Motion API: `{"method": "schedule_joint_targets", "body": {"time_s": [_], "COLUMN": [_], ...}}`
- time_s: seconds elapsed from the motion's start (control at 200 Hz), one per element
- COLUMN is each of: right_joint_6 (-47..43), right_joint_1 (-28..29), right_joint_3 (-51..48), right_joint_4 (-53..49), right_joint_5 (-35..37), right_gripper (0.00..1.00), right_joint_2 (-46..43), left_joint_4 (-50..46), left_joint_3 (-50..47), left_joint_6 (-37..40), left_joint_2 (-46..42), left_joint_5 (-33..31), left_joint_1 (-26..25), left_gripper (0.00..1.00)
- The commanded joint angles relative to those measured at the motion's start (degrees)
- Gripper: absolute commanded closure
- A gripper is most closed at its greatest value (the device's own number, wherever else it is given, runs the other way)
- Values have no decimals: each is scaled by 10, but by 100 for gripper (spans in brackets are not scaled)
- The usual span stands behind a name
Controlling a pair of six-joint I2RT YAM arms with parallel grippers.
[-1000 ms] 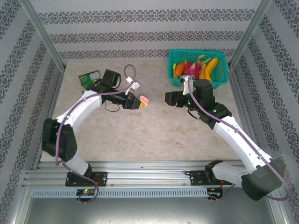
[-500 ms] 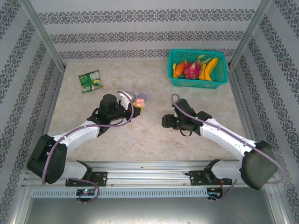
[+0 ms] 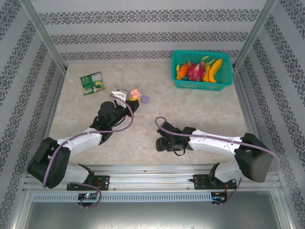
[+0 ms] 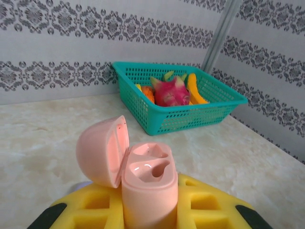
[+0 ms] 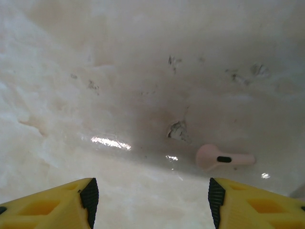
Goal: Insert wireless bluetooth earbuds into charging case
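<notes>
Grip: left gripper (image 3: 129,98) is clenching on the pink charging case (image 4: 148,191), squeezing its lower body between the yellow fingers (image 4: 212,210).
Case: charging case is standing upright in that grip, its lid hanging open on a hinge toward the left of the left wrist view, two moulded wells facing up.
Left arm: is reaching out over the middle of the pale marbled surface (image 3: 205,112), holding the case just beside a lilac disc (image 3: 145,99) that is lying on the surface to the case's right in the top view.
Release: right gripper (image 5: 150,202) is hovering low over the surface, released, jaws standing well apart and grasping nothing.
Earbud: one pale pink earbud (image 5: 222,158) is lying flat on the surface just beyond the finger at the right of the right wrist view, apart from it, stem pointing right, a dark slot showing on its body.
Background: teal basket (image 3: 200,85) of fruit is sitting at the far right; green packet (image 3: 92,82) is lying at the far left, both well apart from the grippers.
</notes>
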Motion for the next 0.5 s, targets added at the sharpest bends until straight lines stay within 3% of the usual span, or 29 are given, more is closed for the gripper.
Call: {"method": "schedule_joint_targets", "body": {"time_s": [0.0, 0.495], "right_joint_6": [32, 32], "right_joint_1": [14, 14], "right_joint_3": [-8, -29], "right_joint_4": [13, 49], "right_joint_5": [20, 30], "right_gripper": [35, 35], "right_joint_2": [15, 43], "left_joint_4": [57, 26], "left_joint_3": [1, 20], "left_joint_6": [-9, 14], "left_joint_2": [-28, -70], "left_joint_5": [-16, 9], "left_joint_1": [-9, -10], "left_gripper": [100, 100]}}
